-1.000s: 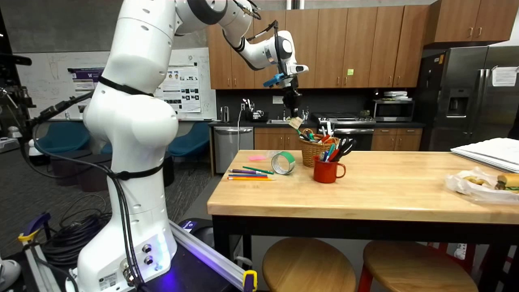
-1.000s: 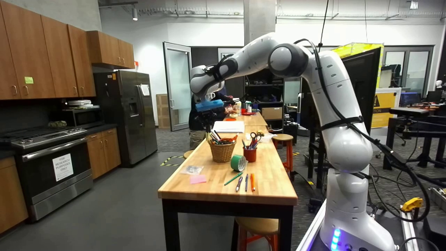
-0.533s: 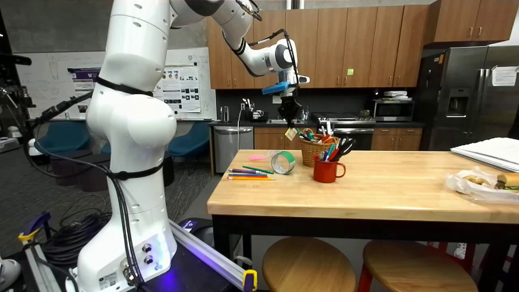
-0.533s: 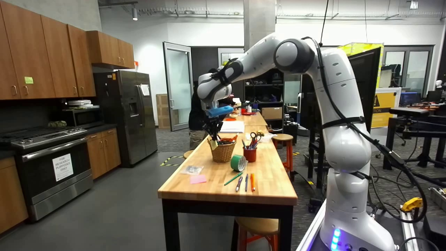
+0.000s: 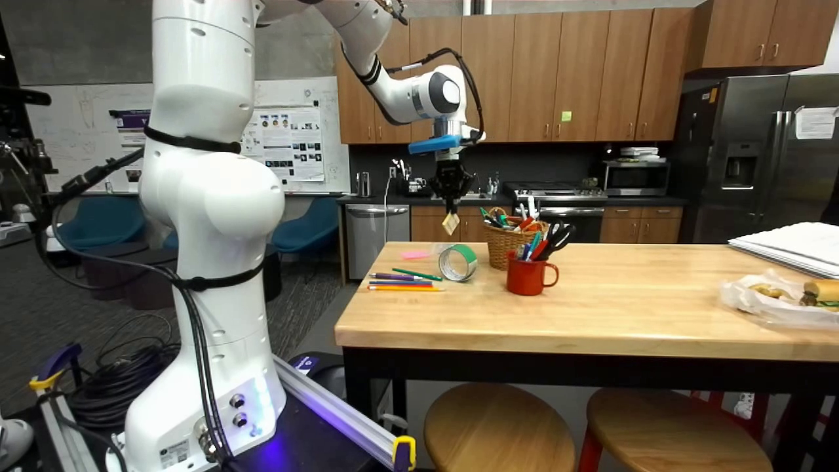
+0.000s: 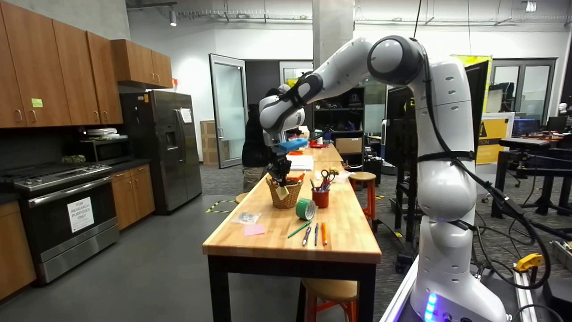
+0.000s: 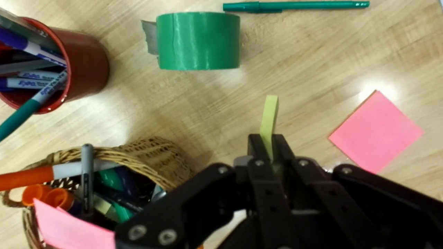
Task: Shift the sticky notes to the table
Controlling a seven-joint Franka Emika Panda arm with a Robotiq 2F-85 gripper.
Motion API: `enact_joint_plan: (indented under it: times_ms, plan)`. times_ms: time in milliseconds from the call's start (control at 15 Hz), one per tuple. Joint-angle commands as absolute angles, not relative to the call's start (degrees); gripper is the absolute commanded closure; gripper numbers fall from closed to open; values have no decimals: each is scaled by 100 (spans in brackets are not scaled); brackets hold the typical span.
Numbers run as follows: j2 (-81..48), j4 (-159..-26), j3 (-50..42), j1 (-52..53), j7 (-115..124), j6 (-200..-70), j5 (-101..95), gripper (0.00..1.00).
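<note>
My gripper [image 7: 267,140] is shut on a pale yellow pad of sticky notes [image 7: 270,116], which sticks out edge-on past the fingertips in the wrist view. In both exterior views the gripper [image 5: 451,204] [image 6: 280,181] points down and the sticky notes [image 5: 450,223] [image 6: 282,192] hang below it, tilted like a diamond. They are above the light wood table [image 5: 623,314] [image 6: 268,248], beside the wicker basket [image 5: 502,246] [image 6: 286,200]. A pink sticky note [image 7: 376,132] lies flat on the table near its end, also visible in both exterior views [image 5: 415,255] [image 6: 254,230].
The basket holds markers and pink notes [image 7: 74,228]. A red mug [image 5: 526,278] with pens and scissors, a green tape roll [image 7: 199,40], several pens and pencils [image 5: 403,283] and a clear packet [image 6: 246,218] are on the table. Wrapped food [image 5: 780,298] lies further along.
My gripper, holding the yellow sticky notes, has moved from over the basket towards the table's end and lower. The wrist has turned more upright. The things on the table have not moved.
</note>
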State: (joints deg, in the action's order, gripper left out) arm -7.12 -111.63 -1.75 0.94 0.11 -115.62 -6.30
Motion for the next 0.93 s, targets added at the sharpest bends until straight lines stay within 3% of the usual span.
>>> enact_joint_plan:
  times_ms: [0, 867]
  plan:
    - [-168, -11833, -23, 105, -387, -11638, -631, 98]
    - [301, -12489, 280, 288, -1153, -11330, -400, 98]
